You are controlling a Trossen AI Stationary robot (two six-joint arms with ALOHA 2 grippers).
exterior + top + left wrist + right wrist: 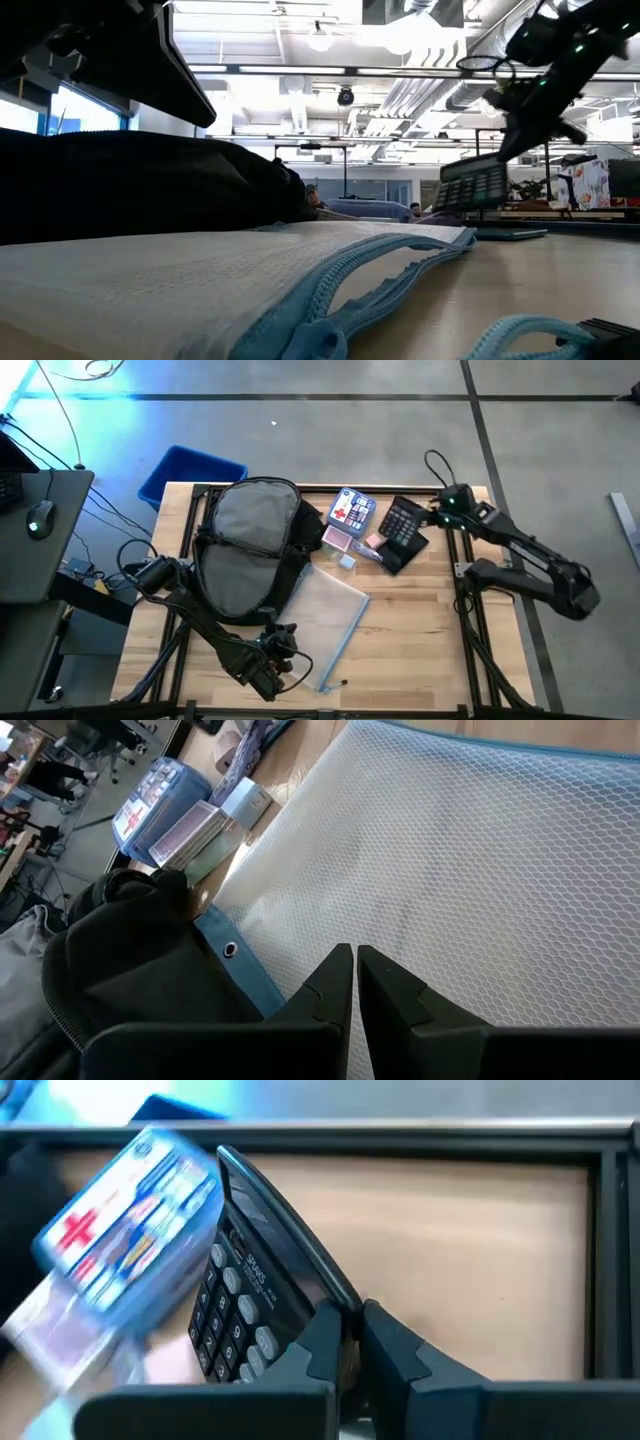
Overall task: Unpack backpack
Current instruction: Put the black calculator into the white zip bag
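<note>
Backpack (250, 550) lies open on the wooden table (420, 650), grey lining up, towards its left half and reaching close to the far edge. Just right of the backpack, touching its side, the clear zip pouch (330, 622) lies flat, blue zipper edge running down towards the table's near edge. The left gripper (275, 660) sits near that near edge, just below the backpack, fingers (335, 985) pressed together over the pouch's mesh, holding nothing. Right of the backpack, along the far edge, a first-aid box (351, 508), a card pack (338, 537) and small bits crowd together. The right gripper (432, 520) is there too, jaws clamped on the rim of the black calculator (402, 530), which stands tilted off the wood. Beyond the pouch, the table's right near quarter is bare wood.
</note>
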